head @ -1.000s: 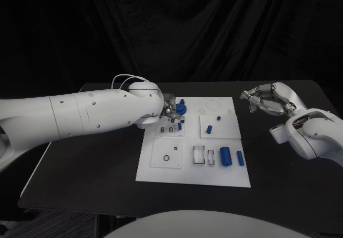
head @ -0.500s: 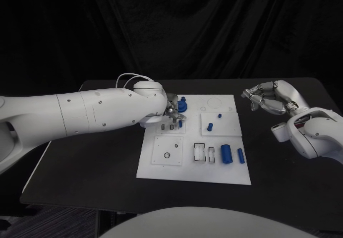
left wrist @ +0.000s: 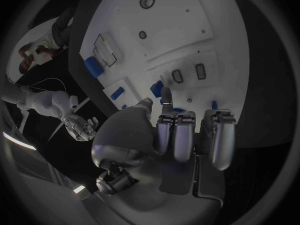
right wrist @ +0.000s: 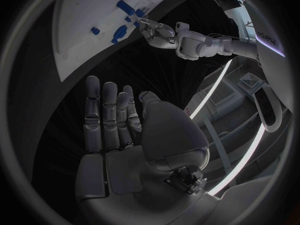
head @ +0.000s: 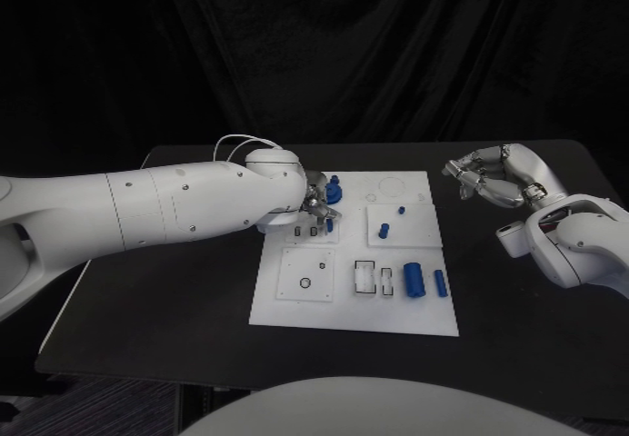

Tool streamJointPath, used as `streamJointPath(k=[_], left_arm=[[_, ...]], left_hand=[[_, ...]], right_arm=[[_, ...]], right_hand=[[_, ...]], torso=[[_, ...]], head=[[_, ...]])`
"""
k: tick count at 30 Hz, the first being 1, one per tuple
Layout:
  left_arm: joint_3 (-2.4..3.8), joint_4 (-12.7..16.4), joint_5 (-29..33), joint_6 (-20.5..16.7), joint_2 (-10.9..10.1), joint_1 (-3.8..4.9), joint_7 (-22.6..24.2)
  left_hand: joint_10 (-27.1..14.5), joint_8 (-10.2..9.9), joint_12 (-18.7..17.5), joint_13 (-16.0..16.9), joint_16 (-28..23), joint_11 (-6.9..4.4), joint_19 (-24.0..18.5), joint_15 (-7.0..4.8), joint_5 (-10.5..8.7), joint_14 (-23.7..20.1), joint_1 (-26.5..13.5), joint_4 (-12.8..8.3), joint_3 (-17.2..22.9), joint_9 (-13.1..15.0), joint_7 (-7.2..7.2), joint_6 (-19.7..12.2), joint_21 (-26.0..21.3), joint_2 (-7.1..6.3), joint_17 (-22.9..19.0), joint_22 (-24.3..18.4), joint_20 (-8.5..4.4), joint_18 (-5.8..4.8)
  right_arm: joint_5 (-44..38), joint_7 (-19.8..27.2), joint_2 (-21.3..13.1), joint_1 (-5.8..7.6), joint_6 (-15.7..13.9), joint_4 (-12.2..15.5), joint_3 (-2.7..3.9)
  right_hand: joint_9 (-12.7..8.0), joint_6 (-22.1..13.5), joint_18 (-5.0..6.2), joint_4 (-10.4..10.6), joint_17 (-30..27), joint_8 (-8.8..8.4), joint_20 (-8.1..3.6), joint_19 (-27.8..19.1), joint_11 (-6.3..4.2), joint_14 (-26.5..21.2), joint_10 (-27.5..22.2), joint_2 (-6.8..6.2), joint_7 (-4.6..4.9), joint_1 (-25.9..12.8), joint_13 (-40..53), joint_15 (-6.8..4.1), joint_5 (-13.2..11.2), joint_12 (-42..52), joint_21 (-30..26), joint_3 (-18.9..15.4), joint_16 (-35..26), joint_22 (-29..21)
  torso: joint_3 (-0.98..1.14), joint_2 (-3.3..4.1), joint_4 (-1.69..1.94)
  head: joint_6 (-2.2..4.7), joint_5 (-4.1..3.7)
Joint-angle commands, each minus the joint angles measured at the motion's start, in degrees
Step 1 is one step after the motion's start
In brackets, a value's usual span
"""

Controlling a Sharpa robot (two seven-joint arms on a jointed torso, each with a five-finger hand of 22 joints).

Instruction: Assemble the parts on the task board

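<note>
Nearest on the task board (head: 354, 313) lay two blue cylinders (head: 414, 281), side by side near its right edge. Farther back, the left hand (head: 314, 202) hovered over the board's far left part, fingers curled beside a blue part (head: 333, 193); whether it gripped that part could not be told. The right hand (head: 495, 177) hung off the board's far right corner, fingers apart, holding nothing.

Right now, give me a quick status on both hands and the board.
Left hand over the task board, fingers at a blue part; grip unclear. Right hand open, off the board. Other blue parts lie loose; nothing in the way.
</note>
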Motion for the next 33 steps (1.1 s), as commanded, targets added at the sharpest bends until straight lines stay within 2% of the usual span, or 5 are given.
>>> streamJointPath(k=[1,13,17,33], left_arm=[[0.04,0.0,-0.4,0.5,0.2,-0.19,0.9],[0.04,-0.9,-0.4,1.3,0.4,-0.53,0.6],[0.04,-1.0,-0.4,1.4,0.5,-0.60,0.8],[0.04,-1.0,-0.4,2.3,0.7,-0.99,0.9]], left_hand=[[5.8,-0.8,0.2,15.0,0.2,-0.34,0.7,-0.31,0.34,6.1,-0.2,0.0,0.3,-0.2,-0.04,0.6,-0.4,-0.27,15.1,7.3,-0.37,0.76],[5.8,-3.6,0.2,15.0,0.2,-0.19,0.5,-0.21,0.66,6.1,-0.6,-0.4,0.9,-0.8,0.14,1.4,-0.8,-0.50,15.1,6.8,-0.29,0.89],[5.8,-4.4,0.2,15.0,0.2,-0.13,0.4,-0.17,0.72,6.1,-0.7,-0.5,1.1,-1.1,0.22,1.7,-0.9,-0.57,15.1,6.8,-0.26,0.91],[5.8,-4.9,0.2,15.0,0.2,-0.09,0.5,-0.14,0.68,6.1,-0.8,-0.6,1.3,-1.2,0.26,1.9,-0.8,-0.54,15.1,6.9,-0.23,0.87]], right_arm=[[-0.5,0.2,0.0,-0.15,-1.0,-0.1,0.04],[-0.5,0.2,0.4,-0.16,-0.8,-0.6,0.04],[-0.5,0.1,0.5,-0.16,-0.7,-0.7,0.04],[-0.5,-0.1,0.7,-0.17,-0.6,-0.9,0.04]], right_hand=[[0.0,0.1,0.64,0.0,-0.1,0.24,-0.10,0.4,0.12,0.4,0.4,0.03,-0.31,0.5,0.0,0.00,0.2,0.2,-0.2,0.3,0.2,-0.1],[0.0,0.1,0.64,0.0,-0.1,0.25,-0.11,0.5,0.11,0.5,0.2,-0.03,-0.32,0.6,-0.3,-0.02,0.3,0.1,-0.2,0.3,0.2,-0.1],[0.0,0.1,0.64,0.0,-0.1,0.25,-0.11,0.5,0.11,0.5,0.2,-0.03,-0.32,0.6,-0.3,-0.02,0.3,0.1,-0.2,0.3,0.2,-0.1],[0.0,0.1,0.64,0.0,-0.1,0.25,-0.12,0.5,0.11,0.5,0.3,-0.03,-0.31,0.6,-0.3,-0.02,0.3,0.1,-0.2,0.3,0.2,-0.1]], torso=[[-0.09,0.06,0.02],[-0.17,0.09,0.02],[-0.18,0.04,0.13],[-0.21,0.01,-0.01]], head=[[0.00,0.00],[0.00,0.01],[0.00,-0.12],[0.00,0.03]])
